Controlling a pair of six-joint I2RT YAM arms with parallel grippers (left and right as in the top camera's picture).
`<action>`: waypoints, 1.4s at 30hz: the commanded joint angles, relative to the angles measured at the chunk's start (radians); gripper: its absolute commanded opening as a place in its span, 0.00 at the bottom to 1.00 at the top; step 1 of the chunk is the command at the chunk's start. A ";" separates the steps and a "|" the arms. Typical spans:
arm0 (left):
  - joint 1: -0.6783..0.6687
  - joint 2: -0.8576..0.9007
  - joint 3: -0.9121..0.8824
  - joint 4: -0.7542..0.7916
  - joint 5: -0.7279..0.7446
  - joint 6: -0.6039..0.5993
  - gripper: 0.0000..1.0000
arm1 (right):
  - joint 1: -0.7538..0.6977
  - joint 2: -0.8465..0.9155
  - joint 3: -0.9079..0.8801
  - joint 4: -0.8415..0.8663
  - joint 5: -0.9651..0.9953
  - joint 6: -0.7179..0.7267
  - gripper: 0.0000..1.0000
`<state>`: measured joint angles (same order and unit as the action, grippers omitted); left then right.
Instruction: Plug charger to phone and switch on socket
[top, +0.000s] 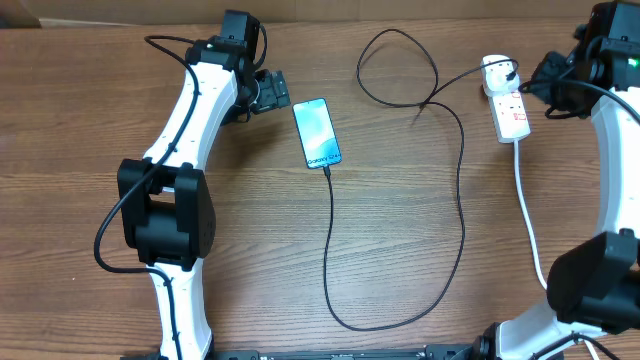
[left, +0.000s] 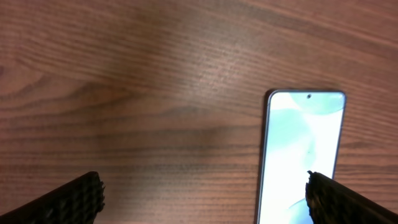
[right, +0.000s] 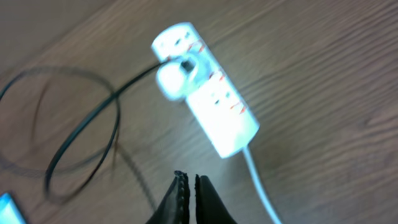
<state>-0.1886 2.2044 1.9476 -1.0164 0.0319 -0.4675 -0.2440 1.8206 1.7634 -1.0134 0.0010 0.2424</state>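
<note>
Wood table (top: 90, 120), overhead: brown grain, carrying everything.
Overhead, phone (top: 317, 133): screen lit, lying just off the fingertips of the left gripper (top: 270, 92), not touching them.
Overhead, socket (top: 511, 112): white strip just beside the right gripper (top: 545, 75).
Overhead, charger (top: 462, 200): thin black cable meets the phone's edge farthest from the left gripper and seems plugged in. Its adapter (top: 497, 70) sits in the socket's head end.
Left wrist, left gripper (left: 202, 180): jaws spread wide, holding nothing. The phone (left: 301, 155) lies ahead, towards the right-hand finger.
Right wrist, right gripper (right: 188, 186): fingers pinched nearly together, empty. The socket (right: 211, 102) lies ahead and slightly right, apart from the tips. The picture is blurred.
Step in hand: probably the switch. Pressing well likely means using the closed fingers as one blunt tip. They should come straight down on the red-marked switch nearest the adapter, clear of the cable, so the strip does not slide.
Only overhead shows: the cable reaching the phone.
Only right wrist shows: how nearly shut those fingers are.
Only left wrist shows: how wide that gap is.
</note>
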 joint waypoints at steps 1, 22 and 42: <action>0.005 -0.022 0.014 -0.010 -0.013 0.004 1.00 | -0.032 0.042 0.016 0.047 0.035 0.009 0.04; 0.005 -0.022 0.014 -0.002 0.047 -0.019 1.00 | -0.055 0.219 0.016 0.185 0.006 -0.037 0.69; 0.005 -0.022 0.014 -0.013 0.047 -0.019 1.00 | -0.066 0.369 0.016 0.295 0.104 -0.087 1.00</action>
<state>-0.1886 2.2044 1.9476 -1.0260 0.0711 -0.4717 -0.3061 2.1761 1.7634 -0.7292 0.0864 0.1631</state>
